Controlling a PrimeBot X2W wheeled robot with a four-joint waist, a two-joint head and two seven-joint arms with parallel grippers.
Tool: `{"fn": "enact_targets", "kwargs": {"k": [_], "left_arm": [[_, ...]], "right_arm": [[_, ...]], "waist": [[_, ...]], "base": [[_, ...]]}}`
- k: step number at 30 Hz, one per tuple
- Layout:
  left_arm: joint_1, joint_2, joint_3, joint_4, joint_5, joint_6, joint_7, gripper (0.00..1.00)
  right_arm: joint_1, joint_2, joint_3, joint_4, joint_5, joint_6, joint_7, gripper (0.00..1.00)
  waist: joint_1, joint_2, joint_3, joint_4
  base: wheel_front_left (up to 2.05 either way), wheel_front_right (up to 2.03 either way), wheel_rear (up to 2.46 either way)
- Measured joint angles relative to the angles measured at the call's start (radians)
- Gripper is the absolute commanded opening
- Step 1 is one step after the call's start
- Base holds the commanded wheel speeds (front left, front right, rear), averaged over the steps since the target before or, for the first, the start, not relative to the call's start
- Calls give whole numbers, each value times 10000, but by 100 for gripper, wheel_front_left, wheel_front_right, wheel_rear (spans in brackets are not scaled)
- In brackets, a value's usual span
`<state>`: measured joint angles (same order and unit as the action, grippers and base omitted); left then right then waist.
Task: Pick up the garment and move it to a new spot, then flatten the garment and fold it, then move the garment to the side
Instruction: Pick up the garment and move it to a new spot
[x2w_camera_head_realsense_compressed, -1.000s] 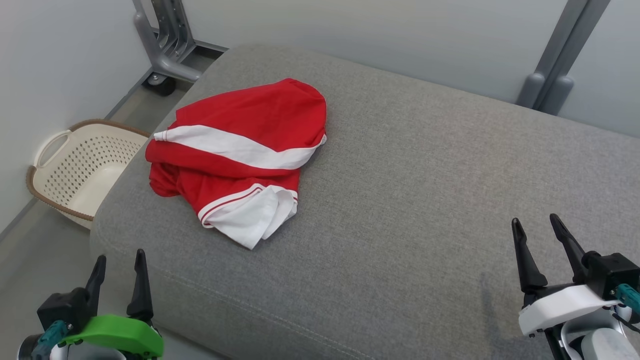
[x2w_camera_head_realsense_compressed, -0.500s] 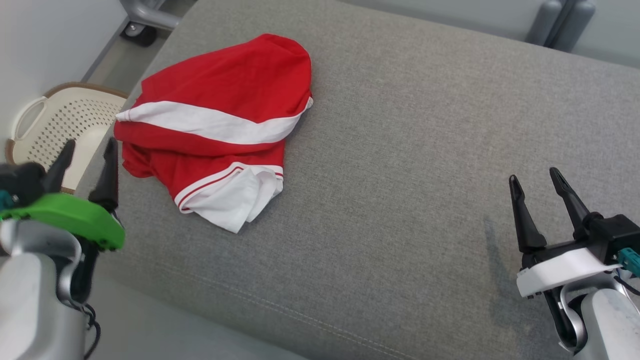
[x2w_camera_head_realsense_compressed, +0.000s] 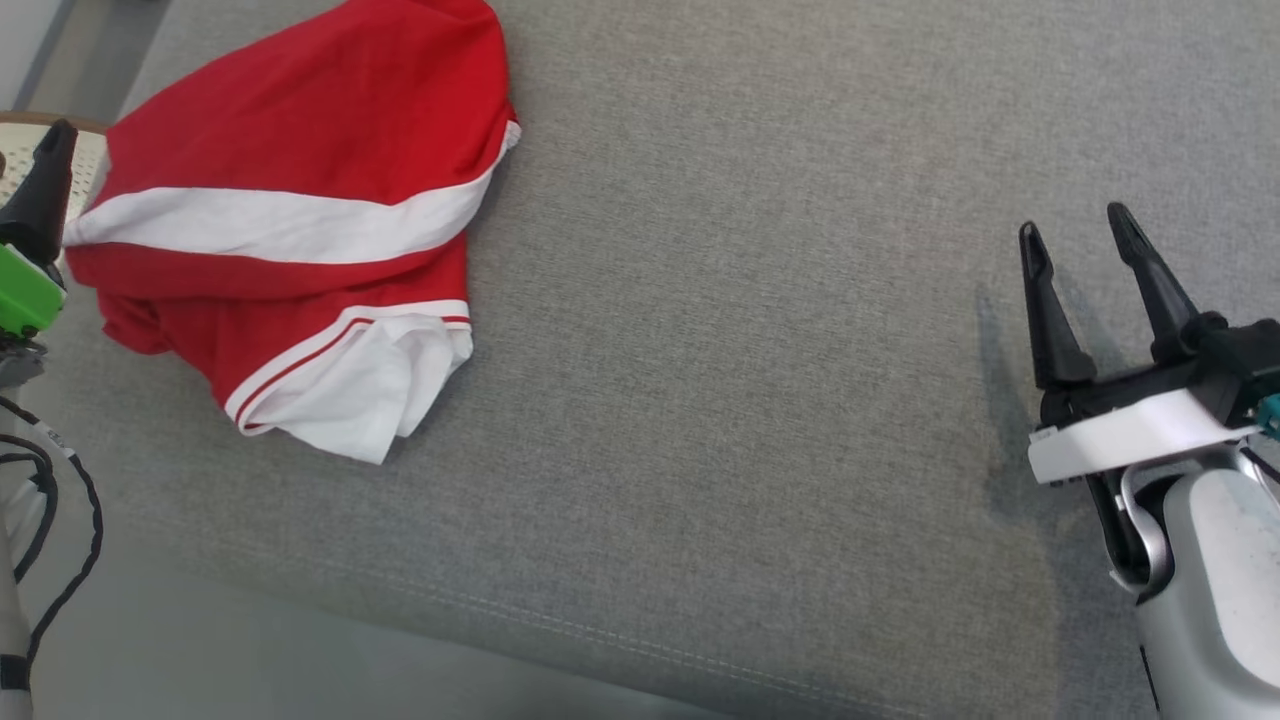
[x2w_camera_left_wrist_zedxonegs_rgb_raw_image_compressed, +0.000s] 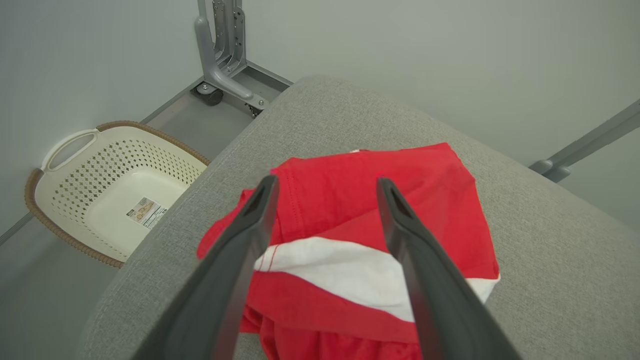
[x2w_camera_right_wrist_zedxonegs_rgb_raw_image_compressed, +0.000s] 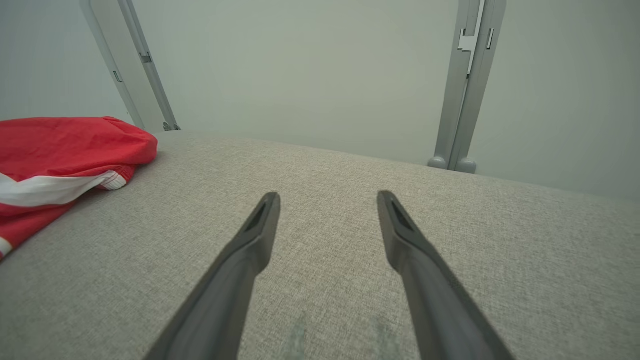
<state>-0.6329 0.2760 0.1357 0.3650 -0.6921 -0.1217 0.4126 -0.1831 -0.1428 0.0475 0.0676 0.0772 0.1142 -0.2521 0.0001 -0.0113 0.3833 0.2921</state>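
I see the red-and-white shirt (x2w_camera_head_realsense_compressed: 290, 220) crumpled on the grey cushion's (x2w_camera_head_realsense_compressed: 750, 350) left end; left gripper (x2w_camera_left_wrist_zedxonegs_rgb_raw_image_compressed: 326, 182) at its left edge, right gripper (x2w_camera_head_realsense_compressed: 1075, 228) over its right end, both gaping empty

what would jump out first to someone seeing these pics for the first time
The crumpled red garment with white bands grabs the eye, lying at the left end of the grey cushion. The open left gripper is poised beside it, aimed at it, while the open right gripper sits far off over bare fabric.
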Motion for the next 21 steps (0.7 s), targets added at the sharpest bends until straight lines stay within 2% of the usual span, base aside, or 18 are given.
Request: {"fn": "enact_targets", "kwargs": {"k": [9, 21], "left_arm": [[-490, 211, -86, 529, -407, 31, 1279, 100], [-752, 800, -483, 972, 130, 29, 1864, 100]], "right_arm": [[-445, -96, -198, 215, 19, 2, -27, 100], [-746, -71, -182, 355, 132, 31, -27, 100]], "waist": [[1, 0, 621, -881], [0, 0, 827, -1225]], "base": [[0, 0, 0], [0, 0, 0]]}}
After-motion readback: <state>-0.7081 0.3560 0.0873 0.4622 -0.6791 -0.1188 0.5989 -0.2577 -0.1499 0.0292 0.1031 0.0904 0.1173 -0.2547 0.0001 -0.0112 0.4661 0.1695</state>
